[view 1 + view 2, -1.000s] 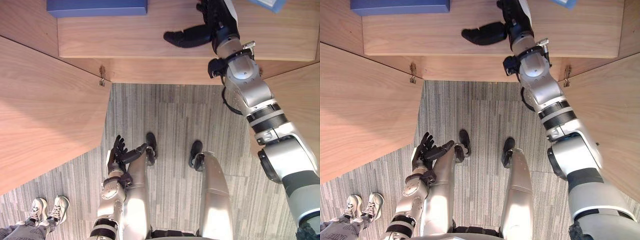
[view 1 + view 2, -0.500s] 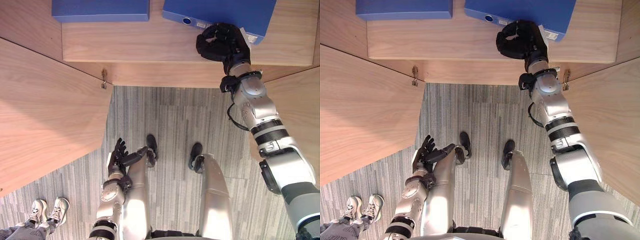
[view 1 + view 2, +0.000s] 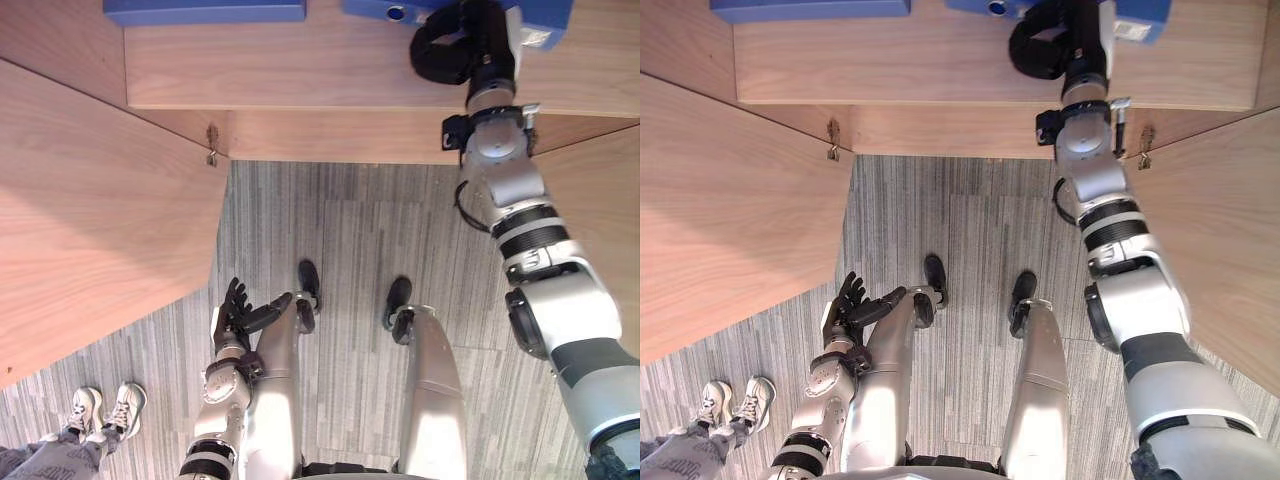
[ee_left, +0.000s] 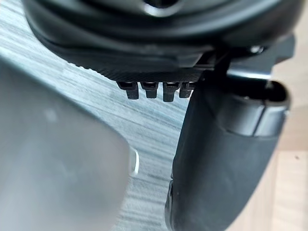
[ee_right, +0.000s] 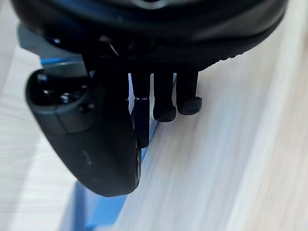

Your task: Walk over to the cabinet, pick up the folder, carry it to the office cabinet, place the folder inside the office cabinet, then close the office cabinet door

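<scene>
Folder (image 3: 553, 9) edge sits against right hand's (image 3: 468, 42) closed, empty fist.

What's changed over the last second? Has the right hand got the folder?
The right hand, open on the shelf a second ago, has closed into an empty fist and is pushing the blue folder deeper into the cabinet. The left hand stays open, low over the floor. The second blue folder and the open door have not moved; the view itself shifted slightly.
</scene>
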Robot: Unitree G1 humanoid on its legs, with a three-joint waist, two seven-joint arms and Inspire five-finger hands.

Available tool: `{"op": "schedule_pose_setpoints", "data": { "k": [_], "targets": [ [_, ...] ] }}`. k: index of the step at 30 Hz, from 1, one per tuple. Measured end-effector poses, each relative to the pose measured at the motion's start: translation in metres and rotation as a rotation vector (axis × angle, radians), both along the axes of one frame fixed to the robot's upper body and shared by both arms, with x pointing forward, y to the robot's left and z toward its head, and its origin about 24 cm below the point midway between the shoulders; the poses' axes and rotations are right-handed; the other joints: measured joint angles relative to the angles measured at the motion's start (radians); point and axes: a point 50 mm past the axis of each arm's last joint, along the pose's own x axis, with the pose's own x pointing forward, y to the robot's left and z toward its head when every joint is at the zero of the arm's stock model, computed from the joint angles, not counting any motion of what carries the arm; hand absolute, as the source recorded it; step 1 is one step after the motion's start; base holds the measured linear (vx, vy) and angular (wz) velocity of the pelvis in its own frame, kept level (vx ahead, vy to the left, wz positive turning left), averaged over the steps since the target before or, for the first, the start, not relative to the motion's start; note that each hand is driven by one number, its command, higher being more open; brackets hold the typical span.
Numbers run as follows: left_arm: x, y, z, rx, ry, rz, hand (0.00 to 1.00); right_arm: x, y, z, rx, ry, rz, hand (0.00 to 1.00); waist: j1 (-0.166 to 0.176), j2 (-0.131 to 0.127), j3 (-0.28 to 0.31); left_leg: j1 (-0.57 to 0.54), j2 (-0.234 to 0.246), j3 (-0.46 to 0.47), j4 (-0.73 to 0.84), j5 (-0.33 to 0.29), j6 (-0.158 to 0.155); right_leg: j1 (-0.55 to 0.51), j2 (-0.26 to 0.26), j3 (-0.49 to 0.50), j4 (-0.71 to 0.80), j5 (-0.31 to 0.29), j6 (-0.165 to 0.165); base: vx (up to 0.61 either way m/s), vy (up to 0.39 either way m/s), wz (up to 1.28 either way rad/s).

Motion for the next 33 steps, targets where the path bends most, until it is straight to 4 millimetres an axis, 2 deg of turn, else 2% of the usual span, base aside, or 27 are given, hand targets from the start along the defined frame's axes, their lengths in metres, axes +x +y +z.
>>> {"op": "schedule_pose_setpoints", "data": {
  "k": [5, 10, 11, 12, 14, 16, 17, 18, 19, 20, 21, 23, 24, 25, 26, 28, 29, 31, 33],
  "targets": [
    [-0.002, 0.002, -0.004, 0.001, 0.024, 0.027, 1.00, -0.009, -0.034, 0.013, 0.092, -0.061, -0.136, 0.00, -0.002, 0.000, 0.000, -0.005, -0.006, 0.003, -0.013, 0.010, 0.007, -0.004, -0.003, 0.000, -0.013, 0.011, 0.006, 0.00, -0.011, 0.02],
    [0.001, 0.001, -0.002, -0.008, 0.016, 0.033, 1.00, -0.033, -0.051, 0.030, 0.177, -0.225, -0.170, 0.00, -0.005, 0.000, 0.000, 0.005, -0.003, 0.004, -0.007, 0.010, 0.007, 0.006, -0.002, 0.000, -0.011, 0.011, 0.006, 0.01, -0.039, 0.00],
    [0.001, 0.001, -0.002, -0.010, 0.016, 0.034, 1.00, -0.036, -0.053, 0.030, 0.177, -0.242, -0.167, 0.00, -0.007, 0.000, 0.000, 0.009, -0.003, 0.005, -0.007, 0.010, 0.007, 0.011, -0.002, 0.000, -0.011, 0.011, 0.006, 0.00, -0.057, 0.00],
    [0.001, -0.001, -0.003, -0.016, 0.017, 0.031, 1.00, -0.049, -0.051, 0.022, 0.176, -0.291, -0.123, 0.00, -0.012, 0.000, 0.000, 0.036, 0.002, 0.012, -0.007, 0.009, 0.007, 0.039, -0.001, -0.002, -0.015, 0.011, 0.006, 0.00, -0.046, -0.01],
    [0.001, -0.002, -0.003, -0.020, 0.020, 0.028, 1.00, -0.059, -0.046, 0.006, 0.141, -0.309, -0.076, 0.00, -0.016, 0.000, 0.000, 0.065, 0.008, 0.019, -0.009, 0.006, 0.005, 0.070, 0.002, -0.002, -0.026, 0.010, 0.006, -0.01, -0.033, -0.06],
    [0.001, -0.004, -0.004, -0.029, 0.028, 0.023, 1.00, -0.073, -0.036, -0.018, 0.112, -0.307, -0.001, 0.00, -0.019, -0.001, 0.000, 0.104, 0.018, 0.025, -0.013, -0.009, 0.002, 0.109, 0.012, -0.001, -0.040, 0.009, 0.005, -0.04, -0.046, -0.15],
    [0.000, -0.006, -0.007, -0.030, 0.042, 0.012, 1.00, -0.079, -0.026, -0.040, 0.123, -0.281, 0.071, 0.00, -0.026, -0.001, 0.000, 0.132, 0.024, 0.027, -0.014, -0.014, 0.001, 0.140, 0.019, -0.001, -0.051, 0.009, 0.005, -0.04, -0.045, -0.14],
    [-0.001, -0.005, -0.008, -0.029, 0.051, 0.010, 1.00, -0.081, -0.020, -0.052, 0.130, -0.255, 0.105, 0.00, -0.032, -0.001, 0.000, 0.149, 0.027, 0.028, -0.016, -0.016, 0.000, 0.158, 0.022, -0.001, -0.056, 0.009, 0.005, -0.02, -0.045, -0.15],
    [-0.004, -0.004, -0.014, -0.029, 0.079, 0.005, 1.00, -0.086, -0.007, -0.081, 0.145, -0.182, 0.169, 1.00, -0.039, -0.002, -0.001, 0.193, 0.029, 0.033, -0.028, -0.019, -0.001, 0.200, 0.027, 0.000, -0.072, 0.009, 0.005, -0.01, -0.048, -0.15],
    [-0.008, -0.003, -0.018, -0.022, 0.109, -0.003, 1.00, -0.090, 0.003, -0.115, 0.172, -0.082, 0.216, 1.00, -0.044, -0.009, -0.004, 0.244, 0.030, 0.044, -0.046, -0.019, -0.003, 0.242, 0.030, 0.007, -0.088, 0.010, 0.005, 0.00, -0.049, -0.18],
    [-0.010, -0.004, -0.021, -0.019, 0.121, -0.009, 1.00, -0.093, 0.009, -0.133, 0.190, -0.024, 0.237, 1.00, -0.044, -0.013, -0.007, 0.271, 0.032, 0.051, -0.059, -0.020, -0.003, 0.264, 0.034, 0.011, -0.100, 0.011, 0.006, 0.03, -0.050, -0.21],
    [-0.020, -0.005, -0.031, -0.018, 0.169, -0.028, 1.00, -0.117, 0.027, -0.201, 0.265, 0.202, 0.294, 1.00, -0.050, -0.022, -0.015, 0.381, 0.034, 0.065, -0.114, -0.017, -0.007, 0.370, 0.046, 0.012, -0.162, 0.020, 0.008, 0.07, -0.044, -0.17],
    [-0.023, -0.005, -0.034, -0.020, 0.183, -0.031, 1.00, -0.125, 0.031, -0.217, 0.287, 0.256, 0.301, 1.00, -0.053, -0.025, -0.022, 0.407, 0.033, 0.067, -0.131, -0.016, -0.009, 0.395, 0.050, 0.012, -0.180, 0.024, 0.009, 0.10, -0.032, -0.15],
    [-0.032, -0.005, -0.042, -0.024, 0.224, -0.036, 1.00, -0.142, 0.037, -0.249, 0.314, 0.373, 0.298, 1.00, -0.060, -0.034, -0.048, 0.458, 0.031, 0.076, -0.174, -0.010, -0.017, 0.444, 0.058, 0.014, -0.229, 0.036, 0.010, 0.10, -0.021, -0.16],
    [-0.036, -0.004, -0.046, -0.019, 0.251, -0.042, 1.00, -0.150, 0.039, -0.264, 0.325, 0.432, 0.292, 1.00, -0.063, -0.039, -0.064, 0.482, 0.029, 0.080, -0.199, -0.005, -0.020, 0.467, 0.063, 0.015, -0.259, 0.045, 0.011, 0.15, -0.014, -0.21],
    [-0.054, -0.001, -0.063, -0.008, 0.350, -0.063, 1.00, -0.178, 0.036, -0.316, 0.328, 0.650, 0.234, 1.00, -0.094, -0.047, -0.130, 0.558, 0.020, 0.083, -0.285, 0.017, -0.028, 0.556, 0.080, 0.013, -0.382, 0.088, 0.018, 0.19, 0.013, -0.12],
    [-0.057, 0.000, -0.066, 0.000, 0.371, -0.069, 1.00, -0.184, 0.034, -0.328, 0.330, 0.704, 0.213, 1.00, -0.101, -0.050, -0.141, 0.580, 0.017, 0.085, -0.311, 0.025, -0.028, 0.581, 0.083, 0.013, -0.415, 0.100, 0.020, 0.21, 0.029, -0.06],
    [-0.066, 0.004, -0.073, 0.023, 0.426, -0.090, 1.00, -0.209, 0.021, -0.364, 0.363, 0.862, 0.112, 1.00, -0.113, -0.055, -0.168, 0.670, 0.001, 0.106, -0.400, 0.049, -0.027, 0.677, 0.092, 0.017, -0.530, 0.147, 0.029, 0.20, 0.033, -0.19],
    [-0.073, 0.007, -0.076, 0.041, 0.448, -0.099, 1.00, -0.224, 0.012, -0.381, 0.377, 0.940, 0.041, 1.00, -0.115, -0.055, -0.196, 0.721, -0.009, 0.124, -0.459, 0.066, -0.024, 0.723, 0.098, 0.030, -0.600, 0.177, 0.036, 0.15, 0.029, -0.26]
  ]
}}
